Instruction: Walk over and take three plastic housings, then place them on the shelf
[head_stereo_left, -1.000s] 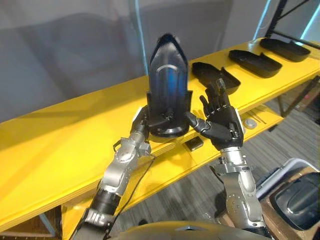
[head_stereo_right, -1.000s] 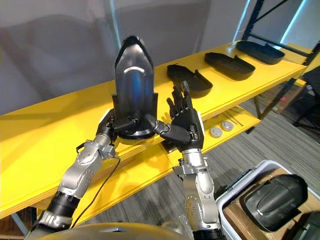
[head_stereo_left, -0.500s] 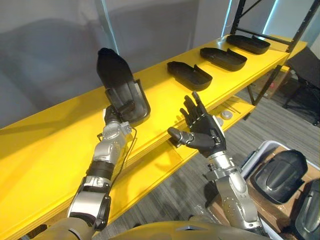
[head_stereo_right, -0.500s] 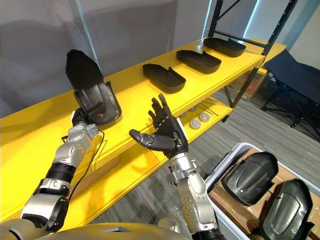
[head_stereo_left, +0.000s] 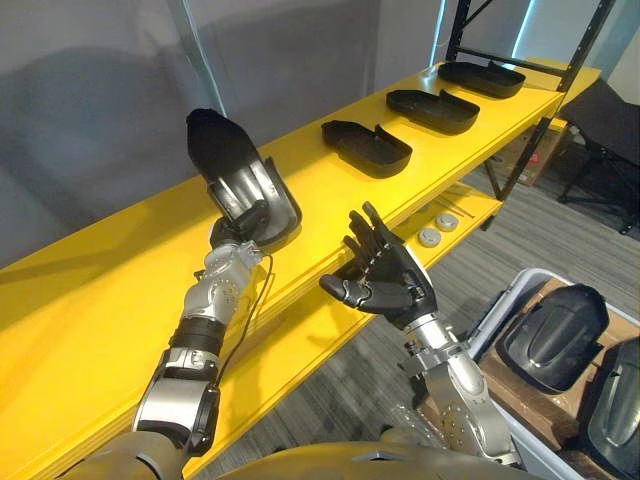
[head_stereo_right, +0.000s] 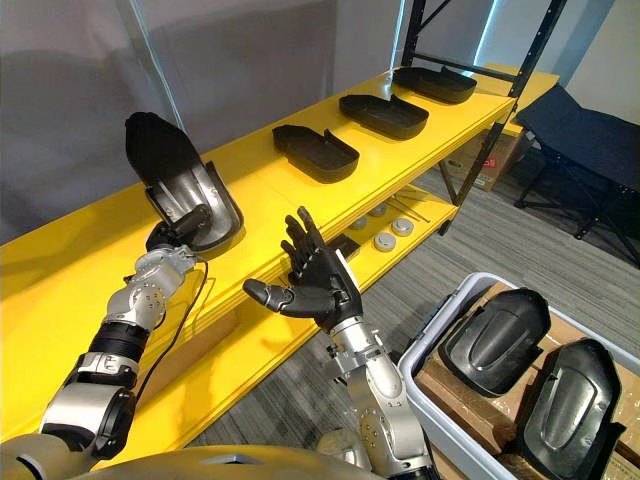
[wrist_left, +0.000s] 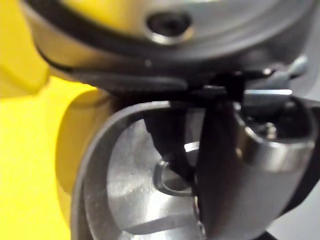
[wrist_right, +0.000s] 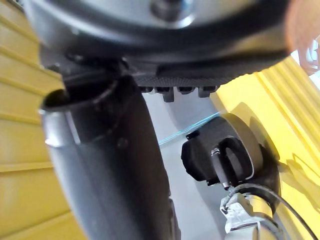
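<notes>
A black plastic housing (head_stereo_left: 238, 175) leans tilted on the yellow shelf top (head_stereo_left: 100, 290), narrow end up, its broad end resting on the board. My left hand (head_stereo_left: 242, 222) is shut on its lower rim, and the left wrist view looks into the housing's grey inside (wrist_left: 135, 195). My right hand (head_stereo_left: 388, 283) hovers open with fingers spread in front of the shelf edge, to the right of the housing and apart from it. The right wrist view looks across at the held housing (wrist_right: 220, 152).
Three more black housings (head_stereo_left: 366, 148) (head_stereo_left: 432, 108) (head_stereo_left: 482, 78) lie in a row farther right on the shelf. A grey bin (head_stereo_right: 445, 345) at lower right holds further housings (head_stereo_right: 497, 338). Small round discs (head_stereo_left: 429, 237) sit on the lower shelf board. A black chair (head_stereo_left: 610, 125) stands beyond.
The housing went from upright between both hands to leaning on the shelf in my left hand alone. My right hand let go and drew back. The camera has swung right.
</notes>
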